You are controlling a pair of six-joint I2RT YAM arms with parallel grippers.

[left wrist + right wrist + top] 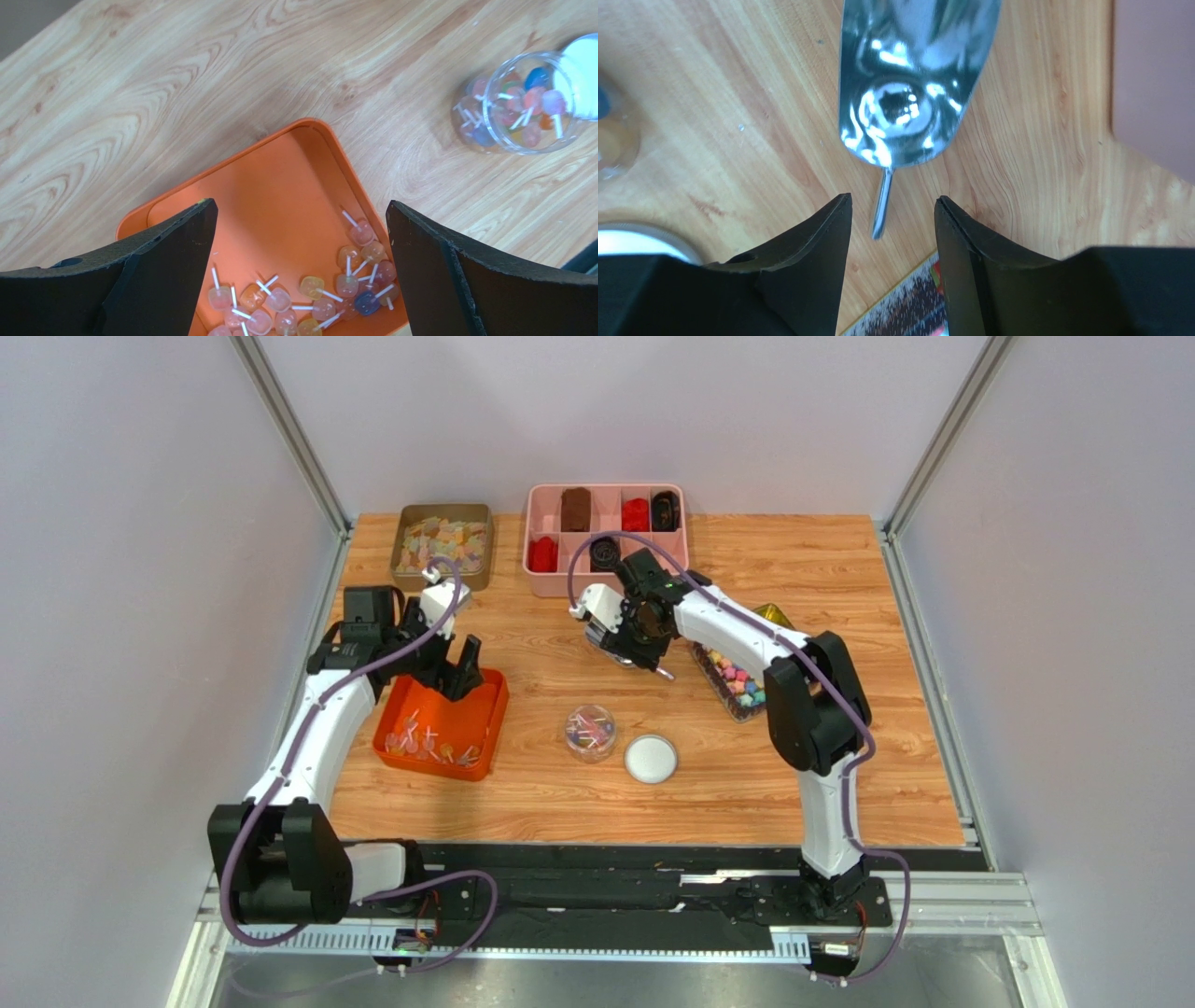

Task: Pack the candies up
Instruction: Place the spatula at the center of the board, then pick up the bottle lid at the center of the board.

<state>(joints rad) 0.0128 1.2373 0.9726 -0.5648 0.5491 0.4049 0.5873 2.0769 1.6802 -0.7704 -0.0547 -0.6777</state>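
We see the candies (347, 285) in two places. Most lie loose in the near corner of an orange tray (281, 182). They are small translucent pieces in pink, blue, orange and whitish tones, each with a thin white end. The rest fill a small clear jar (519, 105) that stands open on the wood to the tray's right, with its white lid (651, 758) lying flat just beside it.

The left gripper (300, 210) hangs over the orange tray with its fingers spread wide and nothing between them. The right gripper (892, 203) is lowered over a shiny metal scoop (913, 77) lying on the table. Its fingers are partly apart on either side of the scoop's thin handle and have not closed on it.

At the far edge of the table, a pink divided tray (608, 511) holds brown, red and black items in separate compartments. To its left, an olive box (443, 510) holds pale pastel pieces. A clear container of bright blocky sweets (730, 676) sits under the right arm, which hides part of it.

At the bottom of the right wrist view there is a dark printed patch (913, 308), but it is too blurred for us to read.
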